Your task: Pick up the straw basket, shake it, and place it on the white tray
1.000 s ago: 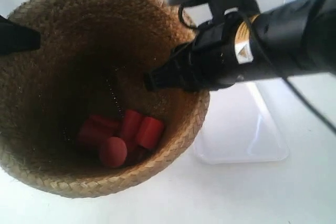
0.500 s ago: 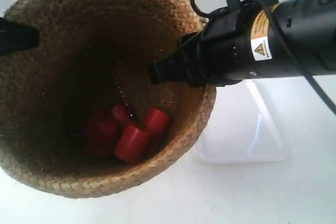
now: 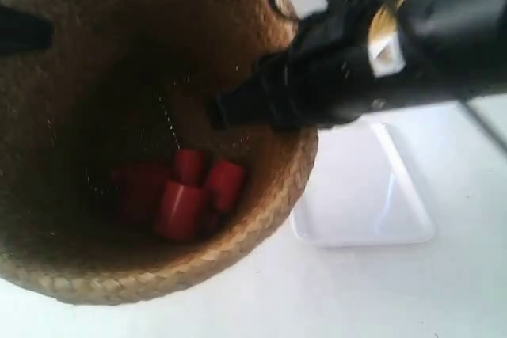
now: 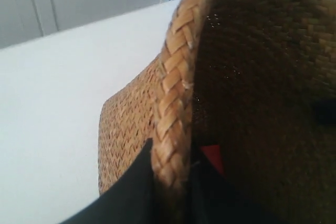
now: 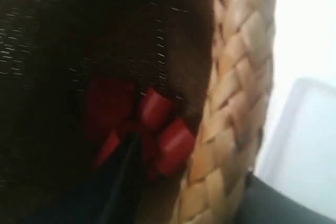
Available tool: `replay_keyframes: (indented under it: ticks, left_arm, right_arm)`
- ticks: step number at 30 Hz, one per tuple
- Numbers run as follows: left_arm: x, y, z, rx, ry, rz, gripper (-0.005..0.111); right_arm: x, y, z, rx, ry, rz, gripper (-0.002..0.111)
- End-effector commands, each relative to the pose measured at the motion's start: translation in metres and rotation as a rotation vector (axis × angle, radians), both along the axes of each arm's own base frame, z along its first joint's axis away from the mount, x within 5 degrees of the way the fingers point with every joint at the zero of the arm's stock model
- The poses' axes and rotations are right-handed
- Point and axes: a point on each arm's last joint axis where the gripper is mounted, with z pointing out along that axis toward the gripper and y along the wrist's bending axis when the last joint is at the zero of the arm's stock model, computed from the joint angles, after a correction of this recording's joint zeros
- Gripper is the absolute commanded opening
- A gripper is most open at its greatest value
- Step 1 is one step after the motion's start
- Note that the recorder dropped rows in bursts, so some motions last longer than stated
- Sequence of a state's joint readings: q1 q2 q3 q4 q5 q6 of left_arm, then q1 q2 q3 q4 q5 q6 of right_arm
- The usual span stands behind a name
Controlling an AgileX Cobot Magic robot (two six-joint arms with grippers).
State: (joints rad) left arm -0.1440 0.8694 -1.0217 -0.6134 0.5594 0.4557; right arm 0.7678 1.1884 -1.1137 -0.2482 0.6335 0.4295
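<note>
Straw, brown and tightly plaited, filled the left and middle of the exterior view, where the straw basket (image 3: 261, 219) gaped toward the camera with its inside dark. At that view's left edge a black finger (image 3: 24, 33) reached in over the rim. The left wrist view showed why: the left gripper (image 4: 170, 192) was clamped on the plaited rim, one dark finger against the outer wall and the other inside, with the bare white table (image 4: 52, 103) beyond it. Down on the basket's floor lay a small cluster of red cylinders (image 3: 186, 195), touching one another. Further right, the arm at the exterior view's right (image 3: 396, 53) came in over the opposite side of the rim, its gripper's tip inside the basket. The right wrist view showed the right gripper (image 5: 205, 198) pinching that side likewise, a finger within near the red pieces and a dark part outside, the rim squeezed between. So the basket hung between both claws, gripped at two opposite points of its rim. Whether its base touched the table could not be told. Rightmost lay the white tray (image 3: 364, 195), flat on the table, just beside the basket; the basket's rim covered part of the tray's left edge in the picture.
</note>
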Motion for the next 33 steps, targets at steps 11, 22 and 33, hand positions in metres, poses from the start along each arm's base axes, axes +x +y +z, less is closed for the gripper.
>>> replay_keyframes:
  ticks: [11, 22, 33]
  left_arm:
    - [0.001, 0.006, -0.015, -0.040, 0.001, 0.107, 0.000]
    - [0.002, 0.006, -0.014, -0.059, -0.009, 0.118, 0.000]
    - [0.000, 0.005, -0.018, -0.006, 0.012, 0.071, 0.000]
  right_arm:
    - [0.009, -0.001, -0.021, -0.030, -0.075, -0.050, 0.000]
    - [0.016, 0.006, -0.035, -0.060, -0.030, -0.053, 0.000]
    - [0.019, 0.008, -0.042, -0.091, -0.006, -0.056, 0.000]
